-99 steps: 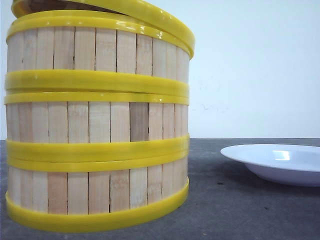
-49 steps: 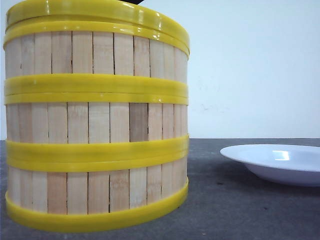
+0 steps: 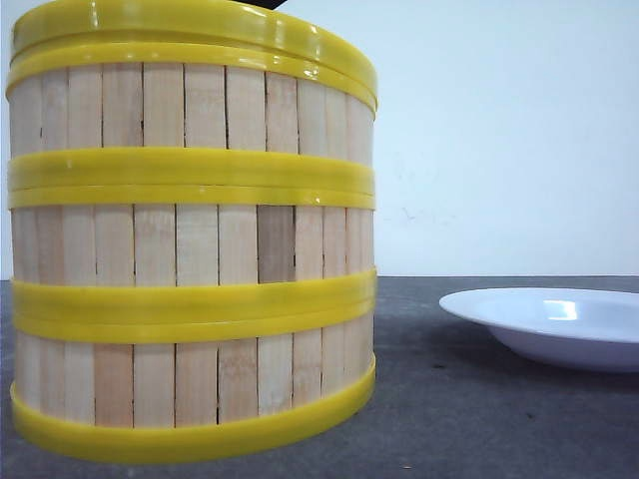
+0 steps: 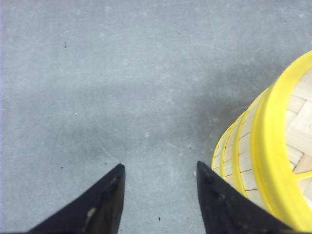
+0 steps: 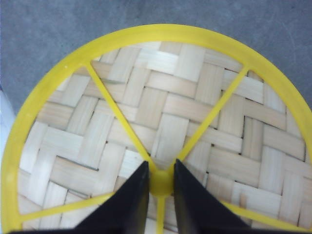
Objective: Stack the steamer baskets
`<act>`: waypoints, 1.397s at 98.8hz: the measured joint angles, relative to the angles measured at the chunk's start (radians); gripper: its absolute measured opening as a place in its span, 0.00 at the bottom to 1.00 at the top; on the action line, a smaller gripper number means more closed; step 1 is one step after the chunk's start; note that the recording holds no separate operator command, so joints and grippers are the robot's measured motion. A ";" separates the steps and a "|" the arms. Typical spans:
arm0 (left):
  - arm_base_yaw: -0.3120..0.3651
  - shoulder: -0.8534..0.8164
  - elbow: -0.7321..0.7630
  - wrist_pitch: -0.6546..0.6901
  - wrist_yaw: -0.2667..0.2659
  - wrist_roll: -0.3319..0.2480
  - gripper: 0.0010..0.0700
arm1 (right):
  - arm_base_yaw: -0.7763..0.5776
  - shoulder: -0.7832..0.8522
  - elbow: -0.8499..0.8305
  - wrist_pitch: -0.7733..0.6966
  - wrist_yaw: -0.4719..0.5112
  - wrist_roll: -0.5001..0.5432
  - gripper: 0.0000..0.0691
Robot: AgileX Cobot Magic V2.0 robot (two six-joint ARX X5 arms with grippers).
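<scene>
Three steamer baskets stand stacked at the near left of the table: the top one (image 3: 190, 105), the middle one (image 3: 190, 239) and the bottom one (image 3: 190, 374). A woven lid with a yellow rim (image 3: 190, 25) lies level on the top basket. From above, the lid (image 5: 195, 97) fills the right wrist view. My right gripper (image 5: 161, 168) is shut on its yellow knob (image 5: 161, 183). My left gripper (image 4: 161, 168) is open over bare table with nothing between its fingers. It is just beside the stack's wall (image 4: 246, 168).
A white plate (image 3: 559, 324) lies on the grey table (image 3: 479, 419) to the right of the stack, with a gap between them. A pale wall stands behind the table.
The lid was tilted above the top basket a second ago. It has come down and now lies flat on the rim. Nothing has moved in the last half second.
</scene>
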 joint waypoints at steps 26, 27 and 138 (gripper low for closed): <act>0.000 0.000 0.000 0.000 0.000 0.005 0.38 | 0.008 0.005 0.003 0.002 0.008 0.000 0.18; 0.000 0.000 0.000 0.000 0.000 0.005 0.38 | 0.008 0.006 0.003 0.003 0.008 0.000 0.20; 0.000 -0.198 -0.099 0.037 0.000 -0.009 0.38 | -0.446 -0.584 -0.317 -0.067 0.159 -0.006 0.57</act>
